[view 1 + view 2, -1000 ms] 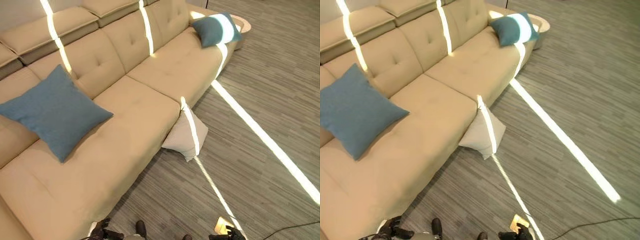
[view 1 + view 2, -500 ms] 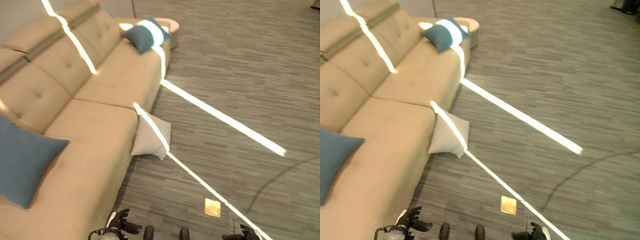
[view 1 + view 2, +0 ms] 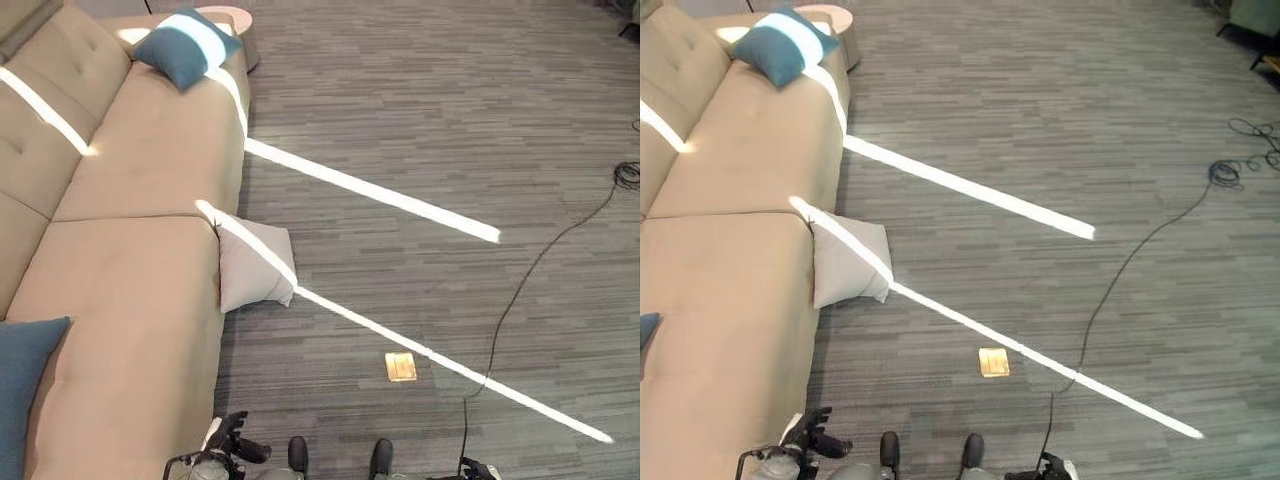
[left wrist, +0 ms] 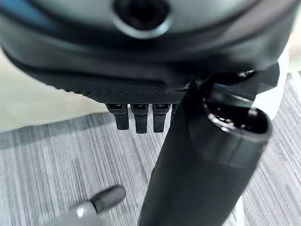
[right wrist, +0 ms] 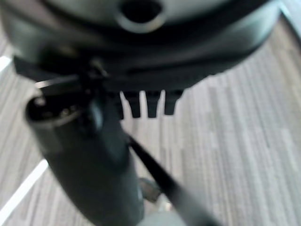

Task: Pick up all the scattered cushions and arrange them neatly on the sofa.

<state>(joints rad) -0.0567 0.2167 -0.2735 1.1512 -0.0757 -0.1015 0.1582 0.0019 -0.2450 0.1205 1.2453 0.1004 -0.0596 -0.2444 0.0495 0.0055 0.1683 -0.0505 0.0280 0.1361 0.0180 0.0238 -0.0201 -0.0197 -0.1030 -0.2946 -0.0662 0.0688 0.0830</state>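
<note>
A pale grey cushion (image 3: 250, 265) lies on the floor, leaning against the front of the beige sofa (image 3: 130, 270). A blue cushion (image 3: 185, 45) rests at the sofa's far end. A second blue cushion (image 3: 20, 390) lies on the near seat, cut off by the view's edge. My left hand (image 3: 232, 440) hangs low beside the sofa's near front, well short of the grey cushion; in the left wrist view its fingers (image 4: 136, 120) are straight and hold nothing. My right hand (image 3: 1050, 468) hangs low over bare floor, its fingers (image 5: 148, 106) straight and empty.
A small brass floor plate (image 3: 401, 367) is set in the grey striped floor between me and the grey cushion. A round side table (image 3: 235, 15) stands past the sofa's far end. Dark furniture (image 3: 1250, 20) sits at the far right. Open floor stretches to the right.
The camera has swung to the right, so the sofa has slid to the views' left and more floor shows. The cushions lie where they were. Both hands stay low.
</note>
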